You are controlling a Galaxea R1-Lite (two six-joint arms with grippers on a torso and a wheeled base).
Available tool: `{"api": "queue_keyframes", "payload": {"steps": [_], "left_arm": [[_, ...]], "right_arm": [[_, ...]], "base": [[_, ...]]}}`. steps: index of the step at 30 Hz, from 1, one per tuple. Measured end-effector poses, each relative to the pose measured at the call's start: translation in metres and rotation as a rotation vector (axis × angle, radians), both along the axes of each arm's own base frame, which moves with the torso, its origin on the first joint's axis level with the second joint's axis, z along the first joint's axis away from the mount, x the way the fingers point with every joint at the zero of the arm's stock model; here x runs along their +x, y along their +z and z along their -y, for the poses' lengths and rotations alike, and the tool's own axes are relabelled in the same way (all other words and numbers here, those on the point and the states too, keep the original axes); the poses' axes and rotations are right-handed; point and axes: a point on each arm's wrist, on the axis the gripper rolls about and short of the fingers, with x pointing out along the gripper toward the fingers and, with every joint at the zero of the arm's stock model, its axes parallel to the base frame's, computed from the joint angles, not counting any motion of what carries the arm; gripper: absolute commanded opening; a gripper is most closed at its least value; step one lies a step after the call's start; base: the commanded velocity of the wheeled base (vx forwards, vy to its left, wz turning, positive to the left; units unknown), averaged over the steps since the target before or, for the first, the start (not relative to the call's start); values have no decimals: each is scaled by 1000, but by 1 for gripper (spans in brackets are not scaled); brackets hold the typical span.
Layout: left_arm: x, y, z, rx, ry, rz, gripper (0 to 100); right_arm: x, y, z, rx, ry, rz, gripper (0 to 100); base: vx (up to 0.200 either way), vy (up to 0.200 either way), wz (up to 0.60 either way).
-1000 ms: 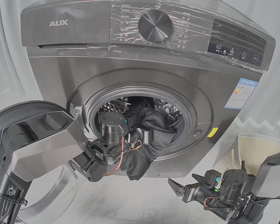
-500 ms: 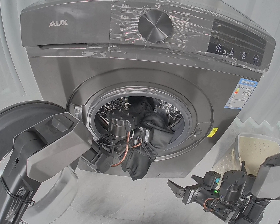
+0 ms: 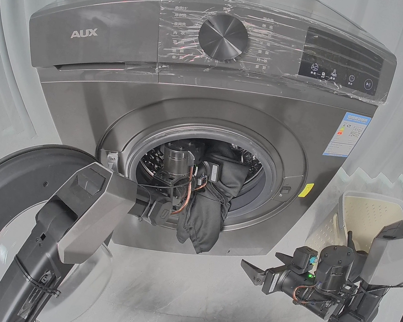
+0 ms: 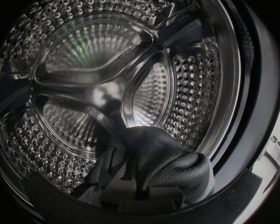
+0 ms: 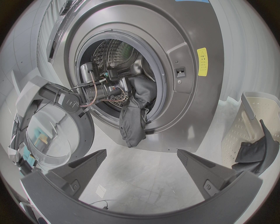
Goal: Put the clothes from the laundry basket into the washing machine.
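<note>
Garment (image 3: 207, 204), dark, lies draped over the lower rim of the washing machine's (image 3: 91, 99) open mouth, part inside the drum, part hanging outside. My left gripper (image 3: 208, 169) sits in that mouth against it; whether it grips, I cannot tell. My right gripper (image 3: 262, 261) hangs spread wide and empty near the laundry basket (image 3: 352, 210).

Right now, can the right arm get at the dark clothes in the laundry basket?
Probably yes. The right gripper is open and empty, the laundry basket stands beside that arm, and nothing covers the dark clothes. The gripper points toward the washing machine, so it would need to turn.
</note>
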Motion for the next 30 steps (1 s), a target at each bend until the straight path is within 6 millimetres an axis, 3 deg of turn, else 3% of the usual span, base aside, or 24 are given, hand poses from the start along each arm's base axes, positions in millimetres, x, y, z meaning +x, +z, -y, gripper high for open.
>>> {"api": "queue_keyframes", "payload": {"steps": [8,9,23,30], "left_arm": [[11,-14,-6,-4,29,-3,0],[12,-15,-8,-7,32,-3,100],[5,-10,-3,-20,37,-15,100],[-23,-39,-2,74,-9,-176,100]], "right_arm": [[0,-1,0,-1,0,-2,100],[0,-1,0,-1,0,-2,100],[0,-2,0,-3,0,-6,100],[0,-2,0,-4,-1,-6,100]], "base": [[0,0,0],[0,0,0],[0,0,0],[0,0,0]]}}
